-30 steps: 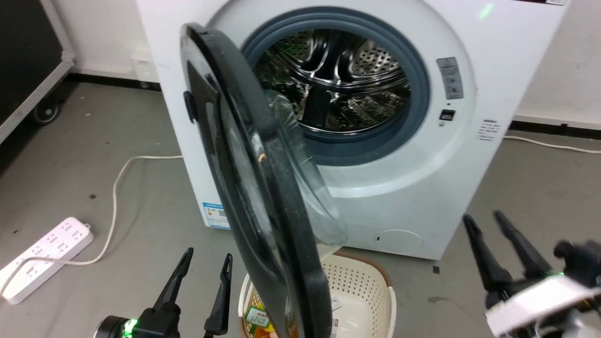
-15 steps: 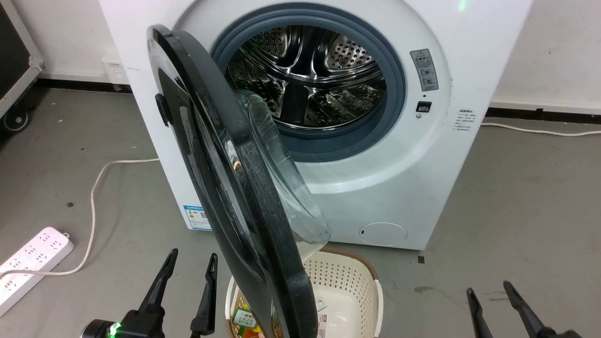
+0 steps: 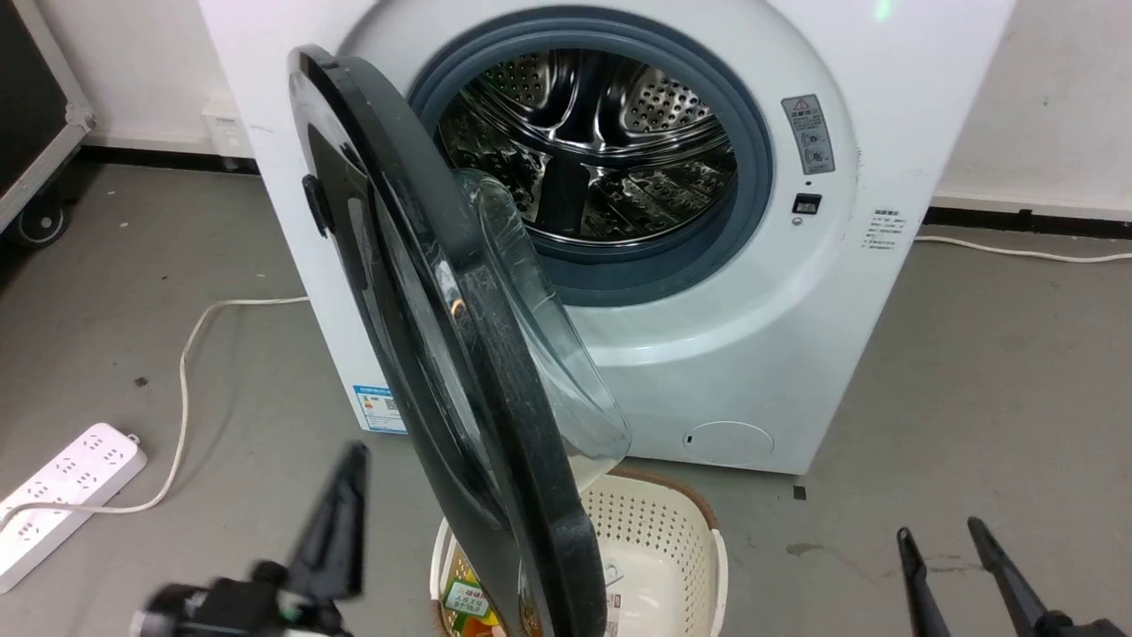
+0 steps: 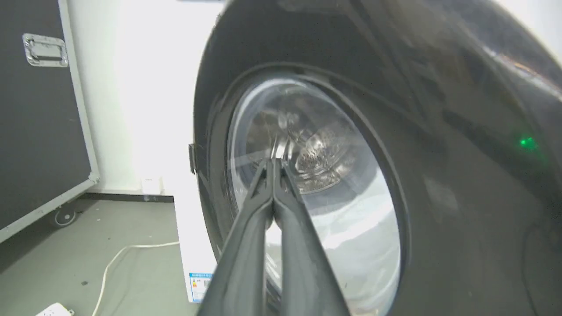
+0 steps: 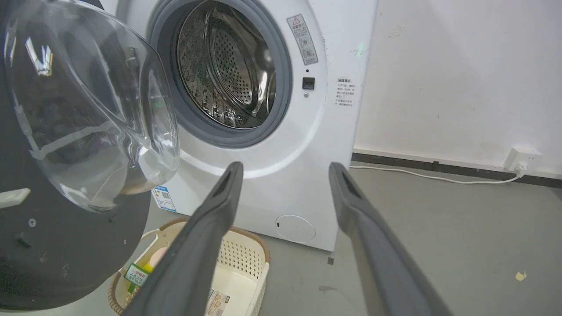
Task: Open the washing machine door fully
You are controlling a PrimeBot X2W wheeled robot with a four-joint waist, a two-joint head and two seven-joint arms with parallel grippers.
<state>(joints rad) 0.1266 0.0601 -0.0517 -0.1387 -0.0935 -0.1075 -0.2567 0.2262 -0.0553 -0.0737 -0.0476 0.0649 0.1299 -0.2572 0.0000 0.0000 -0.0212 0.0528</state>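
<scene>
Door [image 4: 439, 197] glossy black; glass bowl [image 5: 88, 109] clear, smooth; drum [image 3: 601, 133] shiny steel.

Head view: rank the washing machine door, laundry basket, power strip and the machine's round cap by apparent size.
1. washing machine door, nearest the camera, which enlarges it.
2. laundry basket, partly hidden by the door and cut by the frame.
3. power strip, also cut off at the edge.
4. round cap.

The left gripper [image 4: 274, 161], its two long dark fingers pressed together tip to tip, shows blurred at the lower left of the head view. The right gripper [image 3: 937, 528], low at the right, points up with its fingers [image 5: 206, 228] spread well apart.
</scene>
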